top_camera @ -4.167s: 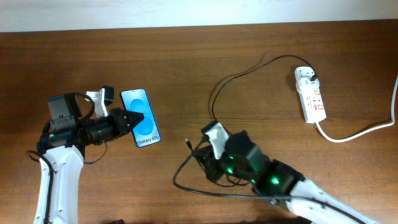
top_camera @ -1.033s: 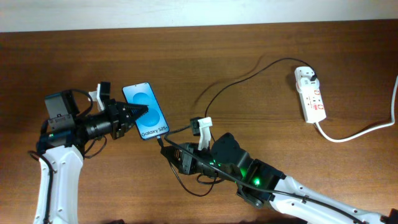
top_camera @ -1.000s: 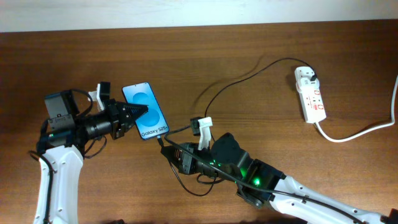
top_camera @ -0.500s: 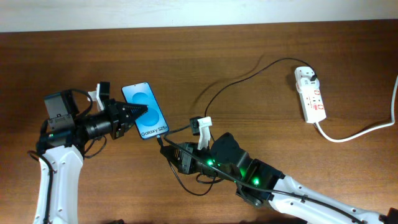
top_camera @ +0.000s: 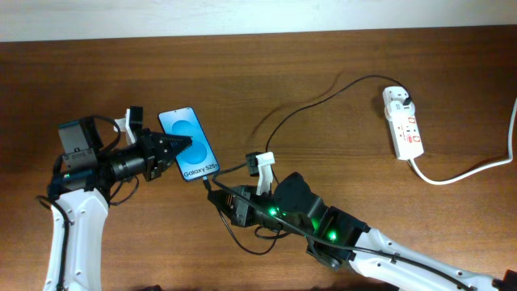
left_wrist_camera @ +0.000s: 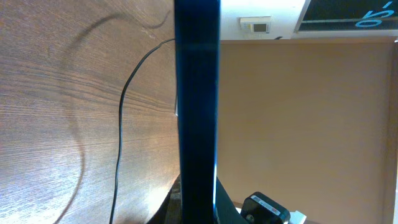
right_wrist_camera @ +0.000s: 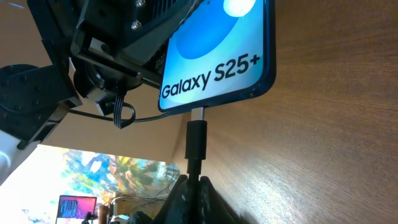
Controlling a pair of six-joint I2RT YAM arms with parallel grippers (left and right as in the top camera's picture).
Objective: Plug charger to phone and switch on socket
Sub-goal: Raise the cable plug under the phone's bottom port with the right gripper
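Step in hand: mating the charger to the phone; the socket switch is not yet touched.
Phone (top_camera: 189, 148): left half of the desk (top_camera: 266, 65), about midway between back and front edges, lit screen up, bottom edge turned toward the right arm.
Left gripper (top_camera: 182, 146): pinching the phone by its left side. The left wrist view shows the phone edge-on up the middle, which fits a clamp across its thickness. Likely reason: to brace it so a push on the port does not slide it.
Right gripper (right_wrist_camera: 193, 185): pressed together on the charger (top_camera: 307, 101) just behind the connector (right_wrist_camera: 196, 142). Such a short hold probably keeps the tip stiff and aimed.
Connector: in line with the phone's bottom edge, its metal tip meeting the port below the "Galaxy S25+" text. A sliver of metal shows, so I judge it not fully seated.
Cable run: from the connector it loops across the middle of the desk toward the back right corner, slack, so it should not pull against the insertion.
Socket (top_camera: 404, 123): near the back right corner, well apart from both arms, with the charger's plug (top_camera: 401, 99) in its far end.
White cord (top_camera: 460, 174): leaves over the right edge.
Switches: red markings visible; on or off cannot be told.
Risk: a skewed push could tilt the phone or bend the tip.
Next: press straight in, let go, then reach for the switch.
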